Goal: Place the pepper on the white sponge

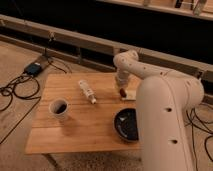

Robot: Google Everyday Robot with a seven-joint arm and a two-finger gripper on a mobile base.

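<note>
Pepper [122, 91]: dark red, at the far right of the table [75, 135], long axis roughly upright, top end at my jaws.
Jaws: closed and, as I judge it, pinching the pepper from above; they hang straight down from my wrist.
White sponge [130, 95]: flat on the table, just right of the pepper's lower tip; touching or just beside, I cannot tell which.
Coming move: a small shift right should centre the pepper over the sponge before I let go.
Black bowl [126, 125]: nearer, apart from the sponge.
</note>
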